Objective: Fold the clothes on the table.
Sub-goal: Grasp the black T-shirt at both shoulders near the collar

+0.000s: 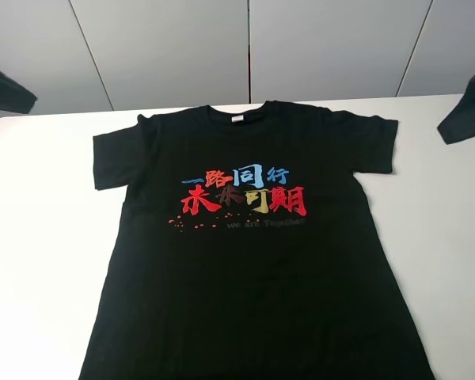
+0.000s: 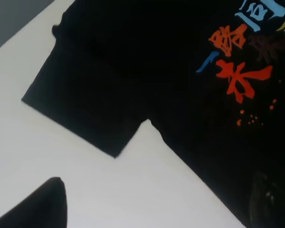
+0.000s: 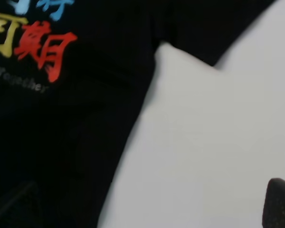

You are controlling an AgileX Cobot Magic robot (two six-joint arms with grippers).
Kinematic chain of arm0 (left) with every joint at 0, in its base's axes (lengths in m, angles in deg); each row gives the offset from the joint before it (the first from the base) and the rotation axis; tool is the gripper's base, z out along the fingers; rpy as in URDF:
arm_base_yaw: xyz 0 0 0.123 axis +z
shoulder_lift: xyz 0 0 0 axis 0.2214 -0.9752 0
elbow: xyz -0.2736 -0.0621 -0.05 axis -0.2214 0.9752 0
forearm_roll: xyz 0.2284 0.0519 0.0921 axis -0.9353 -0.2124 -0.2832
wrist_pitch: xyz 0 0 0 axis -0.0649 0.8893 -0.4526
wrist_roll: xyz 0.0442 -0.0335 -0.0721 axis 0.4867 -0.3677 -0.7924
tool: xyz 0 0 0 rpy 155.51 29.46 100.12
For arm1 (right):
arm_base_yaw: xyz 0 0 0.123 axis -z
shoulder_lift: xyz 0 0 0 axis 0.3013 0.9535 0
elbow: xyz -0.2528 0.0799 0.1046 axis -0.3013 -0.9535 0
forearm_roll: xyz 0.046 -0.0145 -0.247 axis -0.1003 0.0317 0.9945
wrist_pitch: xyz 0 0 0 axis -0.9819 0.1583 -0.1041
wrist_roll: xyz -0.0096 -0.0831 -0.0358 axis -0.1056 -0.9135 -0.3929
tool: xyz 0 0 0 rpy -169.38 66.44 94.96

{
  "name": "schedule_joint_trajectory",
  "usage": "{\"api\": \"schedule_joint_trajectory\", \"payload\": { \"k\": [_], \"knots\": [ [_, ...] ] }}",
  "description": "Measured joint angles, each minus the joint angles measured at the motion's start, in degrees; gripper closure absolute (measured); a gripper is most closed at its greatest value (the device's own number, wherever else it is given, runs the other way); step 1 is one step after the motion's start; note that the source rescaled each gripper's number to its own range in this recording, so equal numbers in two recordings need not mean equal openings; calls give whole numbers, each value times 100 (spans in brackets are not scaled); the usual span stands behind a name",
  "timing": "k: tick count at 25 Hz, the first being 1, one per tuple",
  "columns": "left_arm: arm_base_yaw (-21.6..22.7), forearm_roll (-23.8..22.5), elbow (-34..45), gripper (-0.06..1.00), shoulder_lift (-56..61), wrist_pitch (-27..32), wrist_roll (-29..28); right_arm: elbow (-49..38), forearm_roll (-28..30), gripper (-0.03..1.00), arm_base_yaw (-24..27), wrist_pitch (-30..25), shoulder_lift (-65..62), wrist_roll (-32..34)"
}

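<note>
Black T-shirt (image 1: 253, 301), one, white table (image 1: 39, 237), one

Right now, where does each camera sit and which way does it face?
High camera: above the hem side, looking down on the T-shirt spread on the table; left arm and right arm at the edges.
Left wrist: over one sleeve, facing down; a dark fingertip shows.
Right wrist: over the other sleeve, facing down; a dark fingertip shows.
Shared: all three show the coloured print.

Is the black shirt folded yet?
Not folded, spread flat. The shirt lies on the table, sleeves out, print facing up.
</note>
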Motion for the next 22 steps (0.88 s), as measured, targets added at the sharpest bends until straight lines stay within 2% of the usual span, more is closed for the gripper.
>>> {"api": "schedule_joint_trajectory", "payload": {
  "k": [4,8,15,18,22],
  "knots": [
    [-553,-66,-438,-5,-1074,-141,100,255,-485,-3,0,15,801,-423],
    [-951,-345,-859,-5,-2195,-120,111,344,-838,-3,0,21,1353,-801],
    [-1302,-628,-1339,-5,-3700,-4,111,344,-940,-3,-29,59,1938,-877],
    [-1465,-975,-1337,-5,-4089,50,111,344,-928,-3,-274,203,2051,-919],
    [-1541,-1177,-1341,-5,-4432,86,100,356,-915,-3,-640,296,2264,-942]
  ]
}}
